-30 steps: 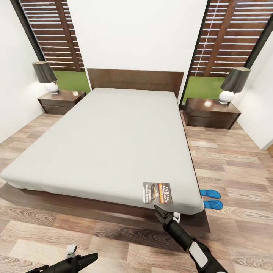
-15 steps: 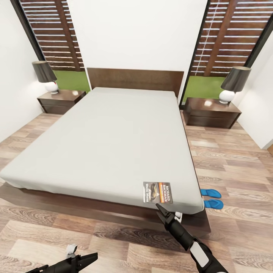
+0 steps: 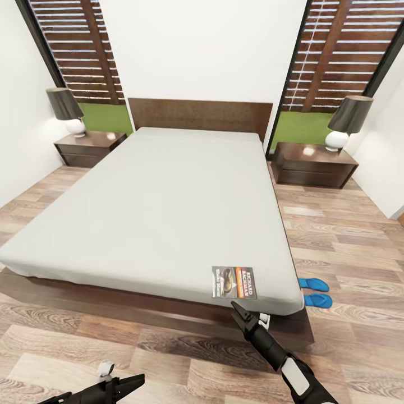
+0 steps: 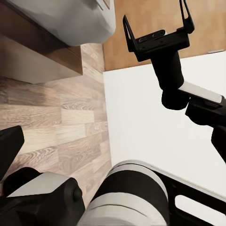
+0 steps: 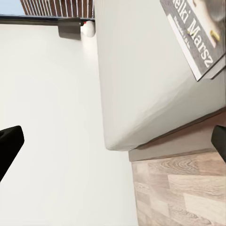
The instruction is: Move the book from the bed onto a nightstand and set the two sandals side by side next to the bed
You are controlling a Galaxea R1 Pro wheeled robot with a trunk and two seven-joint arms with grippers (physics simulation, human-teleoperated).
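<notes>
the book (image 3: 233, 282) lies at the near right corner of the bed (image 3: 168, 202), the right gripper (image 3: 240, 313) just below it with fingers apart, both sandals (image 3: 315, 292) on the floor beside.

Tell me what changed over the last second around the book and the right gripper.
The right gripper stayed just below the book, jaws open, nothing grasped. The camera shifted slightly. The book, both sandals on the floor and the left gripper stayed put.
</notes>
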